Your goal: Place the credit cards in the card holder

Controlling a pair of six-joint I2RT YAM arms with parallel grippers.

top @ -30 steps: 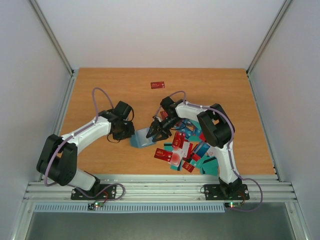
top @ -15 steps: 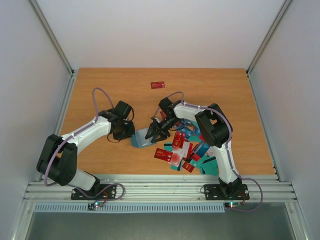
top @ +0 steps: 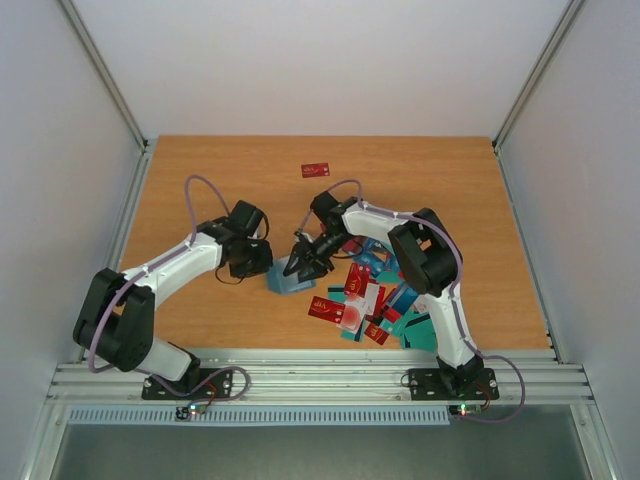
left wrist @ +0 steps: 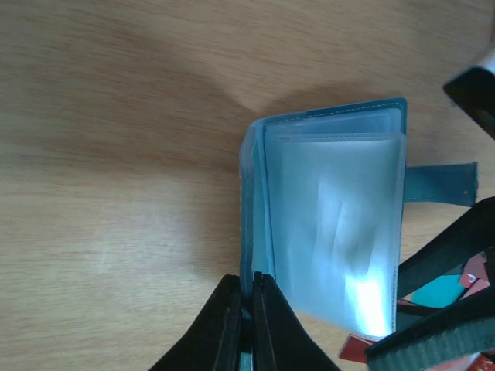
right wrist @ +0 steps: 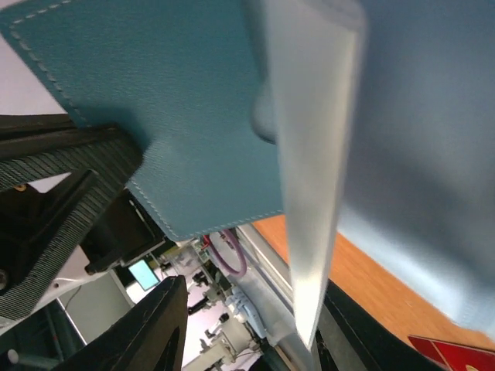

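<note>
- Top external: my left gripper (top: 256, 262) and my right gripper (top: 305, 262) meet at the card holder (top: 288, 280), which sits near the middle of the table (top: 200, 180).
- The credit cards (top: 368, 302) lie in a loose heap just to the right of the holder, in front of my right arm. One red card (top: 316, 170) lies well apart, towards the far edge.
- Left wrist: my left gripper (left wrist: 247, 284) is closed tight on the near edge of the holder (left wrist: 332, 216), at its spine.
- The holder lies open with its clear sleeves (left wrist: 340, 232) facing up, and its strap (left wrist: 441, 184) sticks out to the side.
- My right gripper's fingers (left wrist: 445, 255) show at the holder's far side, standing apart.
- Right wrist: the holder's teal cover (right wrist: 170, 108) and a clear sleeve (right wrist: 317, 193) fill the view.
- My right gripper (right wrist: 143, 228) has its fingers apart, with the cover beyond their tips and nothing pinched.
</note>
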